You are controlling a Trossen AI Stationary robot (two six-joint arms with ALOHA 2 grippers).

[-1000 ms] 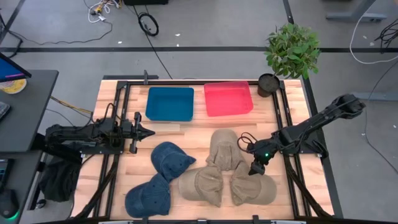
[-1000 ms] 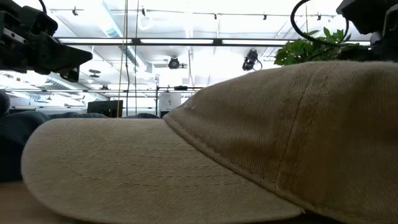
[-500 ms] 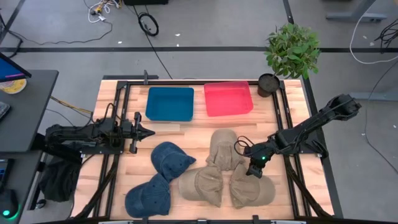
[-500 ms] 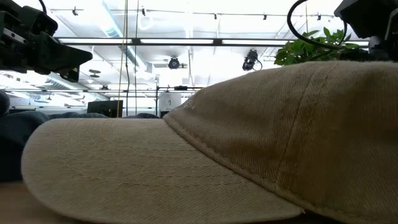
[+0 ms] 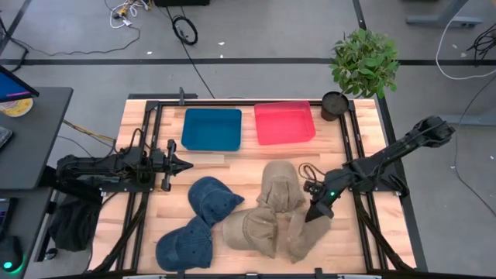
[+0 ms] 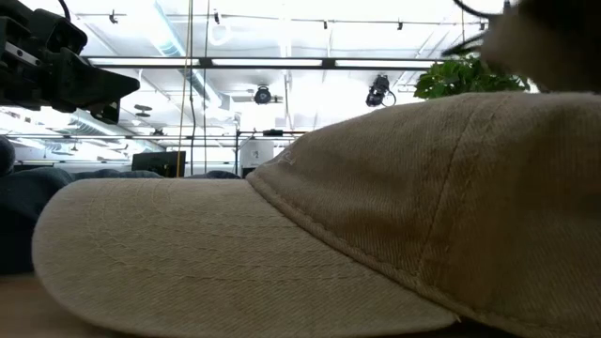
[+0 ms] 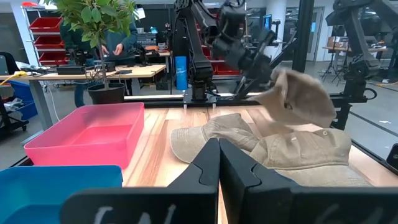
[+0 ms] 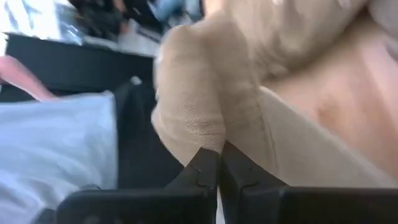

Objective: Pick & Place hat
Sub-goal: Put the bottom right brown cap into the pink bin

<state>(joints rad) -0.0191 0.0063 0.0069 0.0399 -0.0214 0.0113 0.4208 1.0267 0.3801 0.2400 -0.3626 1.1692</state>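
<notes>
Your bench (image 5: 248,159) carries two trays at the far side, a blue tray (image 5: 211,129) and a red tray (image 5: 284,122), with a potted plant (image 5: 363,66) at the far right corner. Nearer you lie five caps: two denim caps (image 5: 198,225) on the left and three tan ones bunched together on the right, the other two tan caps (image 5: 267,209) overlapping each other beside the one in hand.

Your right gripper (image 5: 314,211) is clamped on the fabric of the rightmost tan hat (image 5: 304,236); the wrist view shows cloth pinched tight between the closed fingers, and the left wrist view shows the hat lifted and hanging crumpled above its neighbours. Your left gripper (image 5: 180,164) waits, closed and empty, near the blue tray.

Watch the grip: you hold only a fold of soft cloth, so a quick swing could let it slip out. The dangling brim may also drag a neighbouring tan cap along or snag a tray rim as you carry it over
</notes>
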